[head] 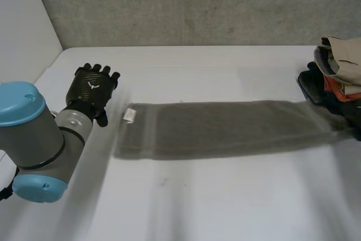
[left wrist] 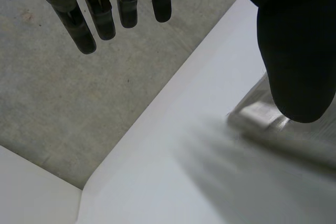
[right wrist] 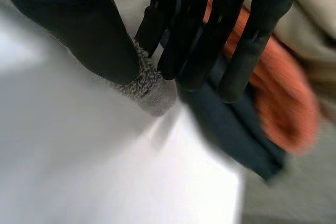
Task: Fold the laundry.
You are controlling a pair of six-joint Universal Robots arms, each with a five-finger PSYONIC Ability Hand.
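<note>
Head view: towel [head: 225, 128] inside table [head: 225, 207] edges

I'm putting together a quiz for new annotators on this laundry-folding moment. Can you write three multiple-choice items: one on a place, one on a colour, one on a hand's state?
1. Where on the long grey towel is the small white label?
A. in the middle
B. at the end nearest the left hand
C. at the opposite end

2. Which colour shows in the pile of folded clothes?
A. green
B. purple
C. orange

3. What is the left hand doing?
A. open, holding nothing
B. shut on the towel
C. shut on the label

Answers:
1 B, the head view shows the label at the towel end beside that hand.
2 C, an orange layer lies between beige and dark blue.
3 A, its wrist view shows straight fingers apart from the thumb, gripping nothing.
</note>
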